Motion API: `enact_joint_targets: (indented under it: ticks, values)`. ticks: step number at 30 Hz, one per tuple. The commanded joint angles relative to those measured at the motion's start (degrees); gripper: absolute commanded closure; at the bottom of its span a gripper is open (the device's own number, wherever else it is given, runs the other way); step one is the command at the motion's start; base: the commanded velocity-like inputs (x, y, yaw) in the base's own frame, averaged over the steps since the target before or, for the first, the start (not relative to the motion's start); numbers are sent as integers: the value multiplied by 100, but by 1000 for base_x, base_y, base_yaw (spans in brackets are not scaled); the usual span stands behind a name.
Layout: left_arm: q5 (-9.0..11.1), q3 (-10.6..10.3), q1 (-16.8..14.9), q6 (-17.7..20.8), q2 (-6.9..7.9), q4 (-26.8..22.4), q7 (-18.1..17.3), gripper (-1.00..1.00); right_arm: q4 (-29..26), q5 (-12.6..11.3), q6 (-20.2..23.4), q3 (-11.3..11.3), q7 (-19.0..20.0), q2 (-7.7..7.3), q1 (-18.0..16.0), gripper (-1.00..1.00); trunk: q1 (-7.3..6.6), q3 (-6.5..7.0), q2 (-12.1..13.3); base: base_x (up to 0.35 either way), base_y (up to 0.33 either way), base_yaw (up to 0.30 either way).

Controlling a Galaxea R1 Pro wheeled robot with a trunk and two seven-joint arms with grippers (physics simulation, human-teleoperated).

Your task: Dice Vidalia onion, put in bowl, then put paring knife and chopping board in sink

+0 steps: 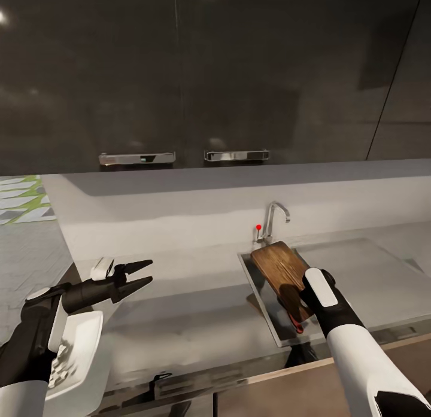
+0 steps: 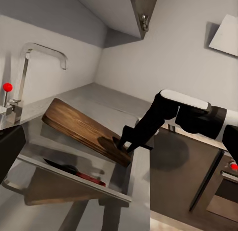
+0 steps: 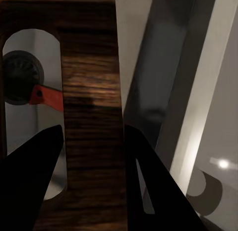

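The dark wood chopping board hangs tilted over the sink. Its far end is near the tap. My right gripper is shut on its slotted near end, and the left wrist view shows that grip on the board. In the right wrist view the fingers straddle the wood strip beside the slot. The paring knife lies in the basin, its red handle under the board. My left gripper is open over the countertop. The white bowl below it holds small pale pieces.
Glossy dark upper cabinets with chrome handles hang over the counter. The steel drainboard lies right of the basin. An oven front stands farther along the counter.
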Motion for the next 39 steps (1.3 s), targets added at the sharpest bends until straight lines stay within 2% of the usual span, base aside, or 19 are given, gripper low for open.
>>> enact_joint_targets:
  ticks: [1, 14, 23, 39]
  values:
    - [1, 1, -4, 60, 2, 0, -21, -100, -7, -15, 56, -6, -30, -1, -4, 100, 3, -10, -11, 0, 0, 0]
    - [1, 1, -4, 60, 4, 0, -21, -100, -7, -15, 56, -24, -78, -2, -4, 100, 3, -10, -11, 0, 0, 0]
    - [1, 1, -4, 60, 1, 0, -21, -100, -8, -15, 56, -277, -149, -2, -4, 100, 3, -16, -11, 0, 0, 0]
    - [1, 1, -4, 60, 0, 12, -21, -100, -10, -15, 56, -310, -153, -2, -4, 100, 3, -150, -11, 0, 0, 0]
